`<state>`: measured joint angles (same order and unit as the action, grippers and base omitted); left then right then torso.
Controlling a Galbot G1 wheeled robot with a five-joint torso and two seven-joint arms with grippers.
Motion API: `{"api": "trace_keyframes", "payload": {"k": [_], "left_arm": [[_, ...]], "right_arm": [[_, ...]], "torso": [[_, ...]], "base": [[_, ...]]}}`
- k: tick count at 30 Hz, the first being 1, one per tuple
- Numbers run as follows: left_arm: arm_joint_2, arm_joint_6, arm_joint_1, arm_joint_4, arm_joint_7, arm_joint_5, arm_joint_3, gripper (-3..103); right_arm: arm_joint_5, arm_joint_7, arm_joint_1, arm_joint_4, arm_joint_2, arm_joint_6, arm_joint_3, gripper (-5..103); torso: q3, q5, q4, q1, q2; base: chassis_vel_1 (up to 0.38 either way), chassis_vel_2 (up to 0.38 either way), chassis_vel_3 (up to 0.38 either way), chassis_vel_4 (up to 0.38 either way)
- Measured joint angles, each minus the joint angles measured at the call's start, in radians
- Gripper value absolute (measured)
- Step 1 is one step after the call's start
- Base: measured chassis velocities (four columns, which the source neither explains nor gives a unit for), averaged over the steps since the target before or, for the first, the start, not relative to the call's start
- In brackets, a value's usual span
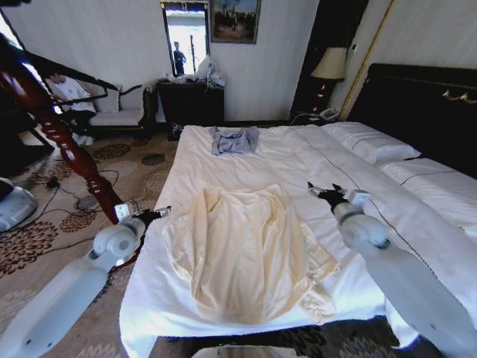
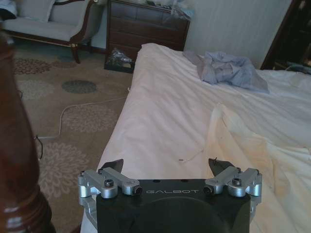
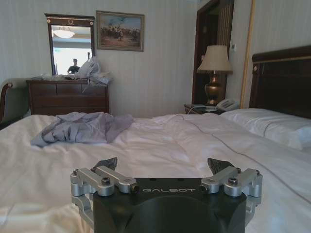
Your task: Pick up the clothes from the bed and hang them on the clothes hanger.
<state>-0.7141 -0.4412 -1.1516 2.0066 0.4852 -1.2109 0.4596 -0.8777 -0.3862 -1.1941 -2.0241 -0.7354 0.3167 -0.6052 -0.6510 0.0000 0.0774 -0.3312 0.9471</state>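
One top [image 1: 242, 250], cream, lies spread flat on the bed [image 1: 186, 160], untouched; nothing lifted yet. Long axis runs from the foot edge nearest the robot up toward the far end, collar end farther away, hem and a folded sleeve at the near corner.

Relative to left claw [image 1: 154, 214]: top sits just beside it, inboard, toward the right claw; its near shoulder edge is the closest cloth. Left wrist view confirms this: the cream edge [image 2: 252, 145] lies ahead of and to one side of the left claw [image 2: 165, 167], with bare sheet directly in front. Fingers spread, nothing between them.

Relative to right claw [image 1: 326, 192]: top lies inboard again, toward the left claw, near but apart, a strip of sheet between. Right claw [image 3: 163, 167] spread too, holding nothing, aimed along the bed at the grey-blue garment [image 3: 80, 127] well beyond.

Both claws flank the upper part of the top. Left looks slightly nearer to cloth.

Pose: both arms reach forward low over the bed, right claw higher than left. Left arm passes close to the reddish wood post [image 1: 67, 145], inboard of it.

Judgement: each claw needs an inward shift before any pinch.
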Motion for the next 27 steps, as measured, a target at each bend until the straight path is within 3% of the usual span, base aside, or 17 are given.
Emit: {"api": "trace_keyframes", "payload": {"k": [5, 10, 15, 17, 22, 27], "left_arm": [[-0.034, 0.046, -0.166, 0.023, -0.102, 0.050, 0.087, 99], [-0.087, 0.080, -0.203, 0.000, -0.146, 0.067, 0.083, 98], [-0.125, 0.114, -0.171, -0.064, -0.178, 0.097, 0.039, 97], [-0.154, 0.122, -0.138, -0.102, -0.183, 0.104, 0.017, 88], [-0.172, 0.124, -0.114, -0.136, -0.194, 0.113, -0.004, 82], [-0.185, 0.135, -0.111, -0.164, -0.240, 0.147, -0.033, 66]], "right_arm": [[0.044, 0.029, -0.284, -0.189, -0.077, -0.005, -0.231, 100], [0.054, 0.034, -0.395, -0.281, -0.154, -0.007, -0.310, 100], [0.016, 0.027, -0.418, -0.317, -0.201, 0.001, -0.327, 100], [-0.020, 0.013, -0.404, -0.331, -0.218, 0.016, -0.321, 100], [-0.033, 0.006, -0.391, -0.336, -0.227, 0.023, -0.314, 100], [-0.070, -0.010, -0.381, -0.373, -0.232, 0.043, -0.314, 100]], "torso": [[0.000, -0.0007, -0.0001, 0.000, 0.000], [0.000, 0.0002, -0.0002, 0.000, 0.000], [0.000, -0.0001, -0.0002, 0.000, 0.000], [0.000, -0.0003, -0.0002, 0.000, 0.000], [0.000, 0.0001, -0.0001, 0.000, 0.000], [0.000, -0.0002, -0.0004, 0.000, 0.000]], "base": [[0.000, 0.000, 0.000, 0.000], [0.000, 0.000, 0.000, 0.000], [0.000, 0.000, 0.000, 0.000], [0.000, 0.000, 0.000, 0.000], [0.000, 0.000, 0.000, 0.000], [0.000, 0.000, 0.000, 0.000]]}}
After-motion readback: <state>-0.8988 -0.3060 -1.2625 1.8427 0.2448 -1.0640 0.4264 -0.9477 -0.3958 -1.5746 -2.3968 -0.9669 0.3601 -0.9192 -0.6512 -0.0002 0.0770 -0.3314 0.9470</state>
